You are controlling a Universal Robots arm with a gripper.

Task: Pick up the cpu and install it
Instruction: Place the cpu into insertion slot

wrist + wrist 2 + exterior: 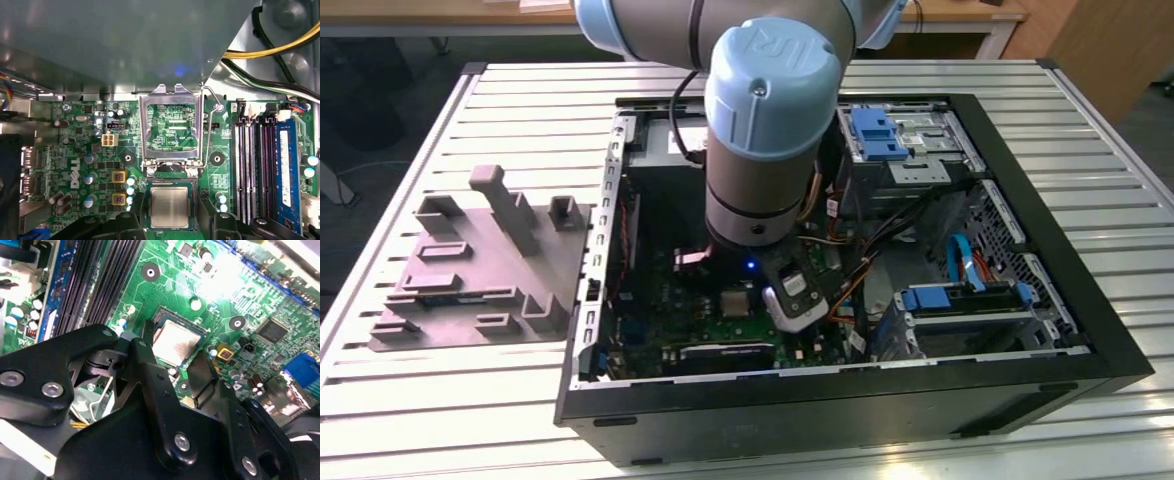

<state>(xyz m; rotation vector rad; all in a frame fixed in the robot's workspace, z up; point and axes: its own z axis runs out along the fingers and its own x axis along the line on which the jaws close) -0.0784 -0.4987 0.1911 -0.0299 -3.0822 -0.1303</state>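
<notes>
Two jaws: parted, with one black finger [129, 224] on each side of the cpu [169, 207]. In the first wrist view the fingers meet the chip's two edges, and the cpu is gripped.
Cpu: lies flat, silver top up, in its socket on the board, between the two fingers.
Socket frame [172, 125]: bare metal, hinged open and standing up just beside the cpu, with its wire lever raised alongside.
Motherboard [75, 150]: green, studded with small capacitors and chips, spreading out around the socket.
Memory slots [247, 170]: long dark slots near the socket, with a blue stick [282, 165] seated beside them.
Cables [280, 47]: yellow and black, running over the case's grey metal wall beyond the socket frame.
Arm [767, 130]: grey with pale blue caps, reaching straight down into the open case at the centre of the exterior view.
Case [854, 405]: black, lying on its side with the panel off, filling the middle and the exterior view's right; blue brackets [874, 135] sit inside at the upper right.
Fixture [480, 270]: grey moulded plastic with upright posts, on the exterior view's left, just beside the case.
Tabletop [1067, 130]: white and slatted, carrying the case and the fixture.
</notes>
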